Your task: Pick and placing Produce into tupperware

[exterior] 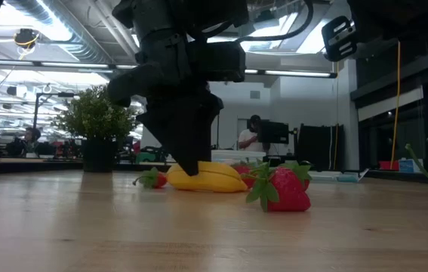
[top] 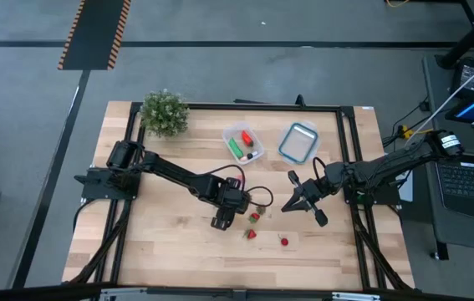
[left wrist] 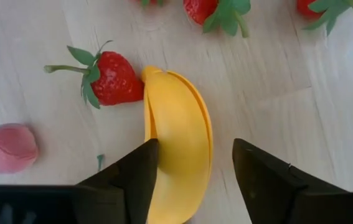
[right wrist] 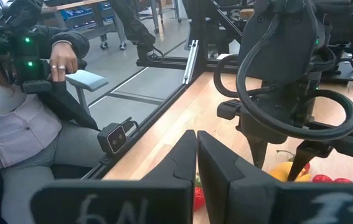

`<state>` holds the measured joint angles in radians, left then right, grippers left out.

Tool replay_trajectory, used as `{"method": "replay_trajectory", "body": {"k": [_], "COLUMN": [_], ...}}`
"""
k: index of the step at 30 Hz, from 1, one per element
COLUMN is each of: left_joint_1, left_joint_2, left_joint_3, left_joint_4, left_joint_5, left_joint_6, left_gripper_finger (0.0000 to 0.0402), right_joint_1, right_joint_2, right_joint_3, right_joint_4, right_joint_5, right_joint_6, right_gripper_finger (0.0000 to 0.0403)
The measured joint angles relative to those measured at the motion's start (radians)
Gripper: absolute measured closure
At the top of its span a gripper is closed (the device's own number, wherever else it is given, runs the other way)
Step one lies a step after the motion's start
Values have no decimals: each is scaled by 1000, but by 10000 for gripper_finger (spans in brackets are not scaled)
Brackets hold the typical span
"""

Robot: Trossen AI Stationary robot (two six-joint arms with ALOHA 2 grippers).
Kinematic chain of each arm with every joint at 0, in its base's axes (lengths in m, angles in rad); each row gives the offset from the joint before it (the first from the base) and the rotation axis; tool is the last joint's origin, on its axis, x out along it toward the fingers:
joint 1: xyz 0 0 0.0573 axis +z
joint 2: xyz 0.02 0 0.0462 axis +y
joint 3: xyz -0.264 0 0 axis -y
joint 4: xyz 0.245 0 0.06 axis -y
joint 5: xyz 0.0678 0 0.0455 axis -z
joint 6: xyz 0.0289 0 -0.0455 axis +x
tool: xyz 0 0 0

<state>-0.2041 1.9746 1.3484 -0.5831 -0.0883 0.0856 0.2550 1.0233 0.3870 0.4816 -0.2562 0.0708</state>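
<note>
Pale wooden boards make the table (top: pixel 161 251), and behind it the low view shows a bright workshop with a bushy potted plant (top: pixel 164 111) at the far left corner. Near the middle of the far side stands the tupperware (top: pixel 243 142), already holding a green piece and a red piece, and to its right lies a clear blue-rimmed piece (top: pixel 298 141).

The left gripper (left wrist: pixel 195 165) is down at the table centre, directly over the yellow banana (left wrist: pixel 177 149). Its two fingers are spread apart, one on each side of the fruit, and they do not seem to press it yet. In the left wrist view the long axis of the banana runs straight away from the wrist, so the fingers stand across its narrow width, which looks like a good line for closing. A strawberry (left wrist: pixel 111 78) touches the far tip of the banana, and a pink piece (left wrist: pixel 7 147) lies apart to one side. More strawberries (top: pixel 252 233) lie on the near side.

The right gripper (right wrist: pixel 197 158) hangs just right of centre with fingers pressed together, holding nothing. The left arm is clearly the nearer one, and from the banana the tupperware lies toward the far side and a little right
</note>
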Motion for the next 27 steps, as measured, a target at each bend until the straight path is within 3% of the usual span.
{"method": "replay_trajectory", "body": {"k": [14,27], "left_joint_1": [5,32], "left_joint_2": [27,92], "left_joint_3": [-5,-2], "left_joint_4": [5,15], "left_joint_5": [-67,-53], "left_joint_6": [-5,-28], "left_gripper_finger": [199,207], "right_joint_1": [0,0], "right_joint_2": [0,0], "right_joint_3": [0,0], "right_joint_4": [-1,-8], "right_joint_5": [0,0], "right_joint_6": [0,2], "right_gripper_finger": [386,386]}}
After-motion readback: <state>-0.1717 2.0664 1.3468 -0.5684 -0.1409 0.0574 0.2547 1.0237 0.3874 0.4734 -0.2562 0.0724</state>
